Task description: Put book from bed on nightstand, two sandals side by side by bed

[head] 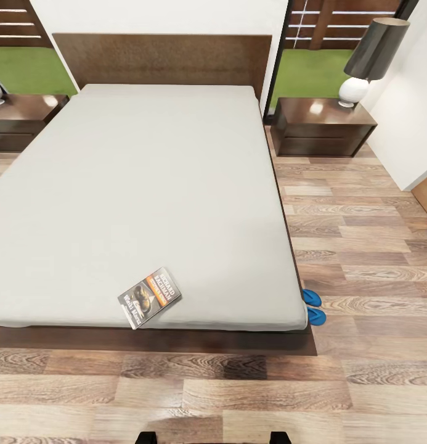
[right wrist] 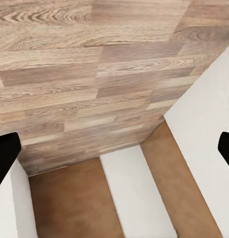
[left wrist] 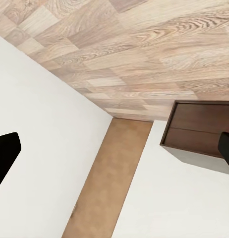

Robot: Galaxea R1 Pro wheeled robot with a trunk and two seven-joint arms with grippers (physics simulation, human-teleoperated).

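The book (head: 150, 297) lies flat on the light-grey mattress of the bed (head: 145, 179), close to the near edge and a little left of centre. Two blue sandals (head: 313, 306) lie together on the wood floor at the bed's near right corner, partly tucked under the mattress edge. One nightstand (head: 321, 126) stands right of the headboard and the other nightstand (head: 22, 117) left of it. My left gripper (left wrist: 114, 151) is open with nothing between its black fingertips (left wrist: 5, 154). My right gripper (right wrist: 115, 151) is open too, over bare floor.
A lamp (head: 370, 58) with a dark shade stands on the right nightstand. A white wall (head: 410, 123) runs along the right side, leaving a strip of plank floor (head: 355, 246) between it and the bed. The left wrist view shows a dark-brown cabinet (left wrist: 199, 129).
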